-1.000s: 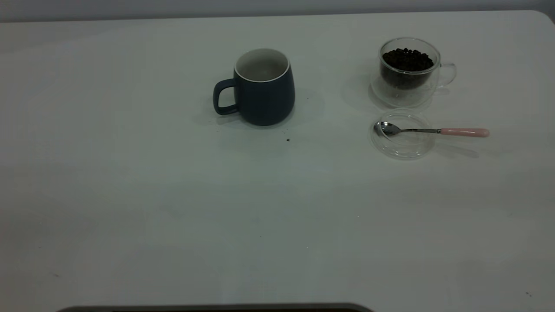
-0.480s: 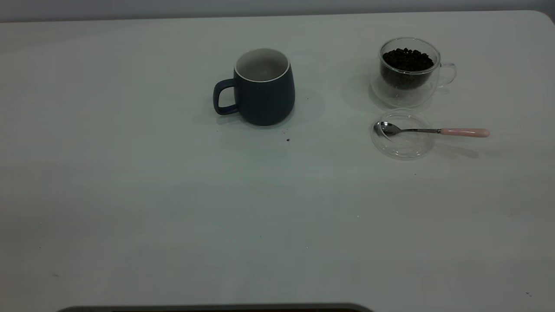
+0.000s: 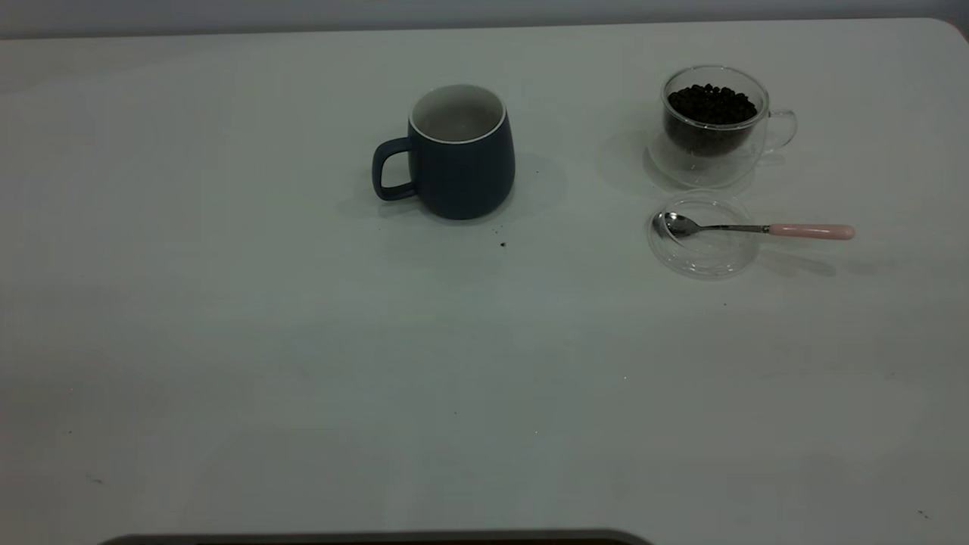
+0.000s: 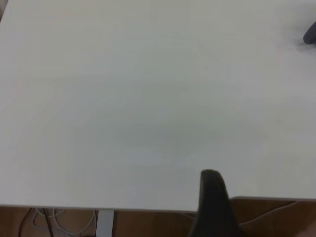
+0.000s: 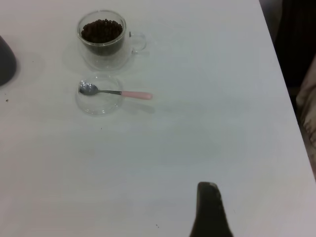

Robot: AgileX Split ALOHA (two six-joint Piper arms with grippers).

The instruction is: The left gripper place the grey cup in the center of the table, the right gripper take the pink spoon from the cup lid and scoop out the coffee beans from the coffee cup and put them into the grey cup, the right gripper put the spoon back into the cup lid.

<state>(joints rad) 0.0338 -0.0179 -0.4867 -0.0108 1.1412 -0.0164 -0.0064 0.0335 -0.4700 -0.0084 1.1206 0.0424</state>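
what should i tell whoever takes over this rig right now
Left gripper: back at the table's near edge, holding nothing. Right gripper: also pulled back, far from the spoon.
Grey cup stands upright near the table's centre, handle toward the left arm's side; no beans visible inside.
Coffee cup of beans sits on the right arm's side. Pink spoon lies with its bowl in the cup lid, in front of the coffee cup.
Done: cup placement, apparently. Whether scooping has happened is unclear; loose specks lie by the grey cup.
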